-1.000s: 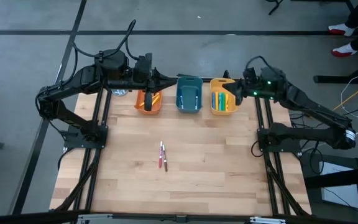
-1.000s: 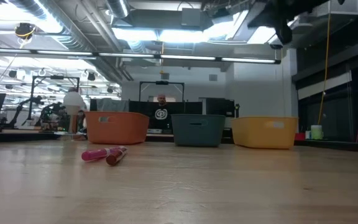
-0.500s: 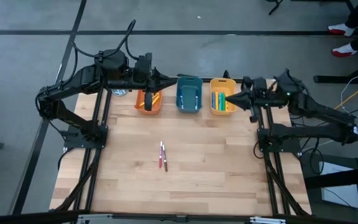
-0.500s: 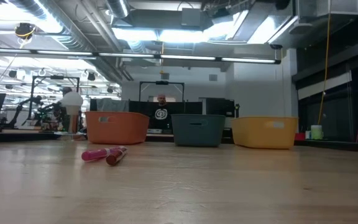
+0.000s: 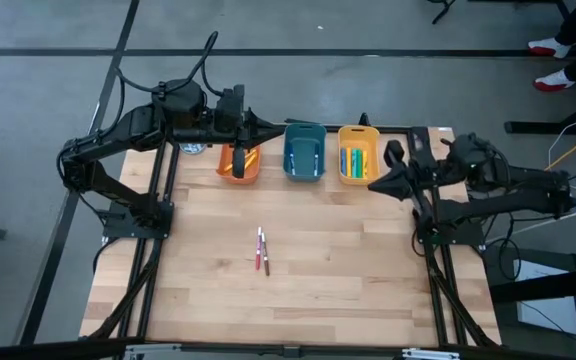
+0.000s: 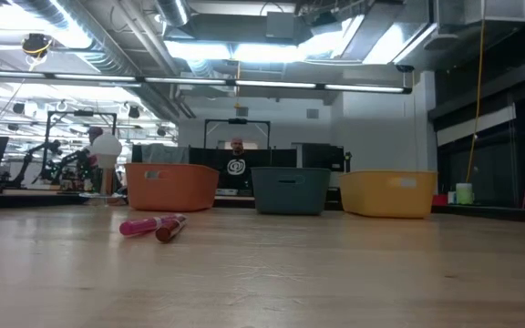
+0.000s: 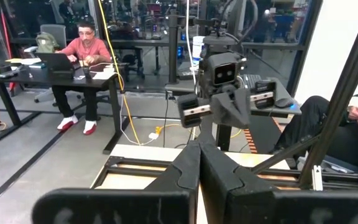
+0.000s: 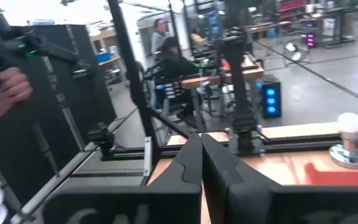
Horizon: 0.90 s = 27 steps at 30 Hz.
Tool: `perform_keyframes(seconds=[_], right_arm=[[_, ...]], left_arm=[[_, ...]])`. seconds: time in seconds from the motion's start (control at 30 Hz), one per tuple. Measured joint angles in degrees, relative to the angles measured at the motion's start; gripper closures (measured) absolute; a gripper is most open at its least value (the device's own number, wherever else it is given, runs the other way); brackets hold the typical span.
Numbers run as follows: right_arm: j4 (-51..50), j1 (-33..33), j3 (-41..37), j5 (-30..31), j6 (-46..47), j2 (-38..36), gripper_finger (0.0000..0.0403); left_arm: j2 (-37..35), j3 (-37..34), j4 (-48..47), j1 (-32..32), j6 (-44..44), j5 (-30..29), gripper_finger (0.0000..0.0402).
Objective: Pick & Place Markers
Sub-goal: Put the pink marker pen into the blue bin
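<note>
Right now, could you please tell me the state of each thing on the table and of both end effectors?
Left end effector: shut, empty, over the orange bin.
Right end effector: shut, empty, beside the yellow bin.
Orange bin: holds markers.
Teal bin: holds markers.
Yellow bin: holds markers.
Two markers: lying loose mid-table, side by side.

The right gripper (image 8: 201, 146), fingers pressed together, points across the table's wooden edge (image 8: 291, 165) toward seated people (image 8: 169, 62).

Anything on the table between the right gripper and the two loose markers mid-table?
Nothing visible. From the right gripper, shut, near the yellow bin, to the markers there is only bare wood. The left gripper, also shut, hangs back by the orange bin.
</note>
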Motion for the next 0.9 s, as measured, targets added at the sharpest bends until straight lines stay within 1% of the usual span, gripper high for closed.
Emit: perform_keyframes(seconds=[0.13, 0.2, 0.37, 0.47, 0.63, 0.8, 0.9], right_arm=[[-0.13, 3.36, 0.00, 0.02, -2.48, -0.33, 0.0402], [-0.66, 4.85, 0.00, 1.20, -3.55, -0.45, 0.0402], [-5.24, 8.05, 0.00, 9.20, -6.38, -1.40, 0.0402], [-7.67, 9.34, 0.00, 12.72, -8.11, -2.38, 0.0402], [-10.76, 10.19, 0.00, 16.11, -9.93, -5.56, 0.0403], [-12.28, 10.34, 0.00, 17.92, -11.17, -9.13, 0.0403], [-15.24, 10.32, 0.00, 19.21, -11.47, -10.76, 0.0403]], left_arm=[[0.00, 0.00, -0.01, 0.00, -0.20, -0.01, 0.0399], [0.00, 0.00, -0.01, -0.01, -0.37, -0.01, 0.0396], [0.00, 0.00, -0.03, 0.01, -0.58, 0.00, 0.0395], [0.00, 0.00, -0.04, -0.01, -0.93, 0.00, 0.0399], [0.00, 0.00, -0.05, -0.01, -0.94, -0.01, 0.0398], [0.00, 0.00, -0.05, 0.01, -0.94, 0.01, 0.0395], [0.00, 0.00, -0.05, 0.00, -0.94, 0.01, 0.0398]])
